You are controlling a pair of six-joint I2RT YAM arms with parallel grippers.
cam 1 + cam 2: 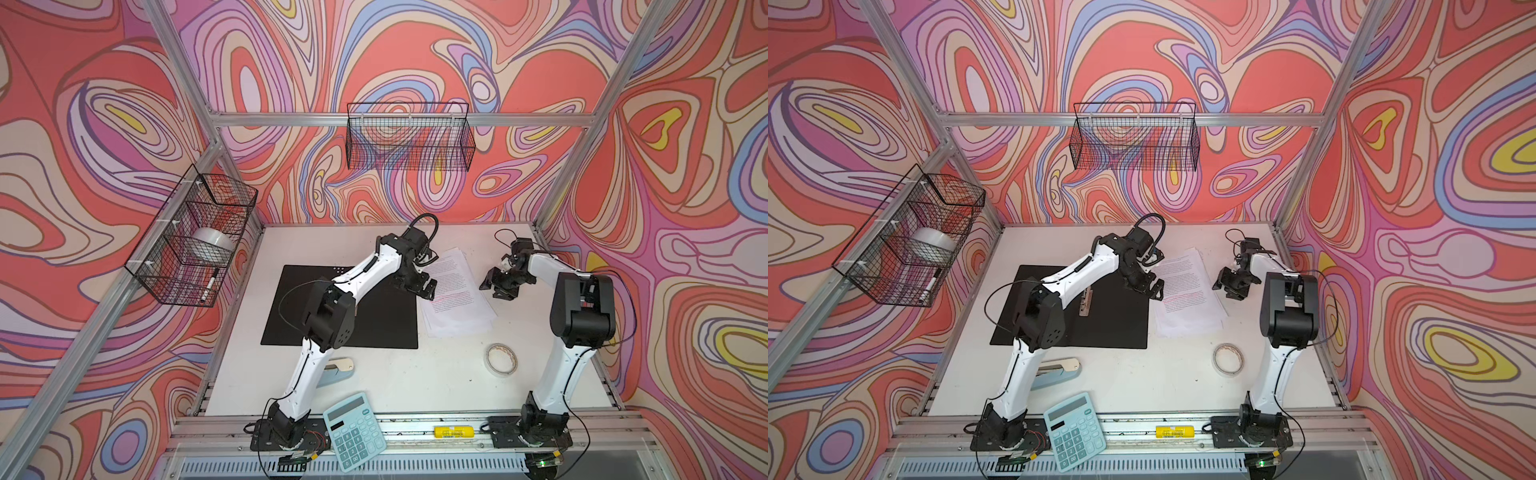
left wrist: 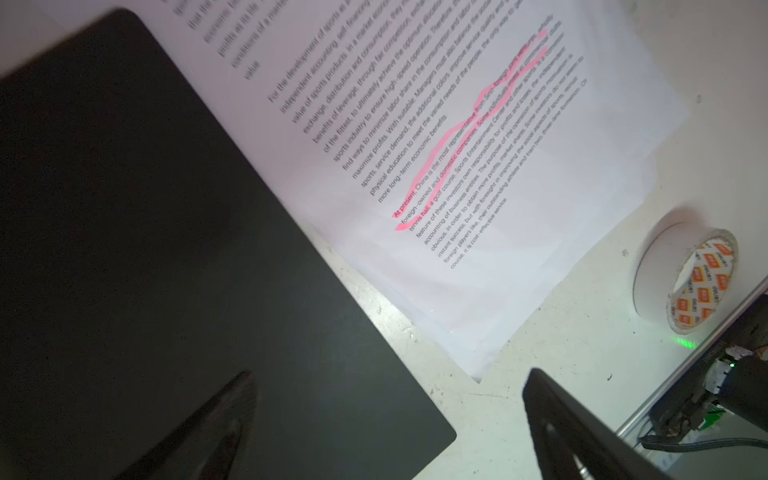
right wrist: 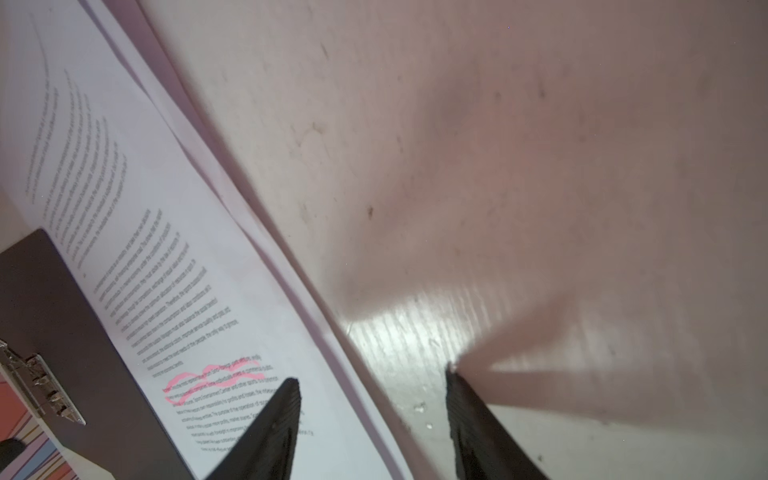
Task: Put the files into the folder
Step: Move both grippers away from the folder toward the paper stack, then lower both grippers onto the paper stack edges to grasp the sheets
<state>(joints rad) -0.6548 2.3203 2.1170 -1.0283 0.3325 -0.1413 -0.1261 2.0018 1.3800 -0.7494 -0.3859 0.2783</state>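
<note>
The loose stack of white printed paper sheets (image 1: 455,293), some lines marked pink, lay fanned on the white surface (image 1: 415,386) against the right edge of the opened thin binder folder (image 1: 382,328), black inside with a metal spine clip (image 1: 1086,303). The left arm (image 1: 370,266) stretched across the folder, wrist bent down, the left jaws spread wide and empty over the line where folder and sheets met. The right arm (image 1: 544,266) folded back at a raised elbow, the right jaws parted and empty astride the stack's right edge. A white tape roll (image 1: 501,359) lay near the stack's front corner, clear of both.
</note>
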